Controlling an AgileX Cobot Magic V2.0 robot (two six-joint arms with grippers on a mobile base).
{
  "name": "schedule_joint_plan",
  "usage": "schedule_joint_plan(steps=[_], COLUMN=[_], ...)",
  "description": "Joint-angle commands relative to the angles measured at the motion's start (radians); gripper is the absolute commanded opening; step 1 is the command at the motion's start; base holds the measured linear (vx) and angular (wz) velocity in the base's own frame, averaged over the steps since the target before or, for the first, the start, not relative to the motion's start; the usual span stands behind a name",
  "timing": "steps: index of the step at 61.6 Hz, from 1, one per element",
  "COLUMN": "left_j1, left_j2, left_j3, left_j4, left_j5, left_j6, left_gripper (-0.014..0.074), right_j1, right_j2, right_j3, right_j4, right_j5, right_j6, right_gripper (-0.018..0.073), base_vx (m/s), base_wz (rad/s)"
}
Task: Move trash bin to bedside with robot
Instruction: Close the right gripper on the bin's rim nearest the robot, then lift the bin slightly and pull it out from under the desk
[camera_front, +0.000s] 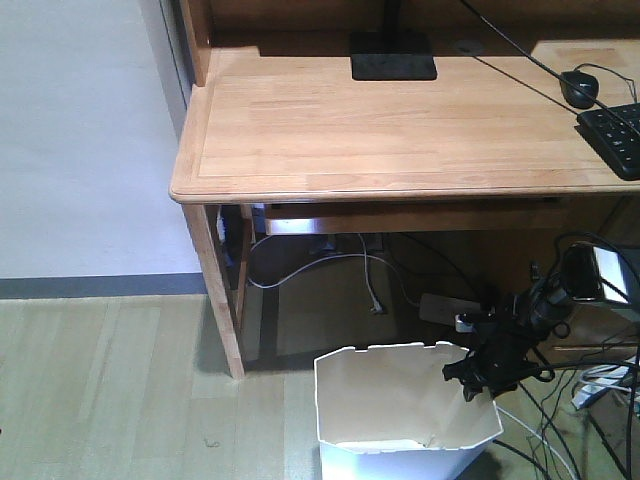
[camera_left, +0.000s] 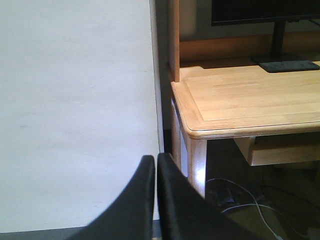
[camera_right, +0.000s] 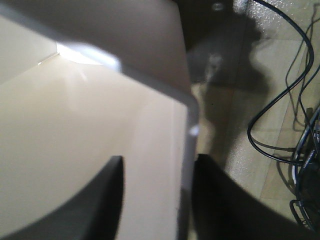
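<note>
The white trash bin stands on the floor in front of the light wooden desk, at the bottom of the front view. My right gripper is at the bin's right rim. In the right wrist view the right gripper is open and straddles the rim. One finger is inside over the cream wall, the other is outside, close against the rim. My left gripper is shut and empty, pointing at the white wall. The bed is out of view.
The light wooden desk carries a monitor stand, mouse and keyboard. Its left leg stands near the bin. Cables lie on the floor to the bin's right. A white wall stands left.
</note>
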Motion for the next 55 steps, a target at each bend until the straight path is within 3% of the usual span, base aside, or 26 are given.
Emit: schedule_joint_plan(steps=[1, 3, 9, 31, 38, 47, 55], left_j1=[-0.002, -0.002, -0.002, -0.002, -0.002, -0.002, -0.002], left_j2=[-0.014, -0.014, -0.014, -0.014, -0.014, -0.014, -0.014], left_j3=[0.019, 0.019, 0.019, 0.019, 0.019, 0.019, 0.019], left_j4=[-0.004, -0.004, -0.004, -0.004, -0.004, -0.004, -0.004], left_j5=[-0.068, -0.068, -0.068, -0.068, -0.068, -0.068, -0.068], left_j6=[0.000, 0.000, 0.000, 0.000, 0.000, 0.000, 0.000], left_gripper=[-0.0006, -0.0006, -0.0006, -0.0006, -0.0006, -0.0006, -0.0006], right_j1=[-0.001, -0.001, -0.005, -0.034, -0.053, -0.076, -0.095], right_j2=[-0.058, -0.062, -0.065, -0.120, -0.192, -0.304, -0.422], right_j3=[-0.014, -0.013, -0.012, 0.044, 0.130, 0.267, 0.396], right_j4=[0.018, 0.039, 0.108, 0.426, 0.579, 0.794, 0.937], right_j5=[0.047, 0.050, 0.064, 0.094, 0.059, 0.084, 0.111], right_j6=[-0.048, -0.062, -0.106, -0.421, -0.575, -0.848, -1.001], right_gripper=[0.0043, -0.0017, -0.0013, -0.0008, -0.0006, -0.0006, -0.0006], base_vx=[0.00, 0.00, 0.00, 0.00, 0.00, 0.00, 0.00], base_wz=[0.00, 0.00, 0.00, 0.00, 0.00, 0.00, 0.00])
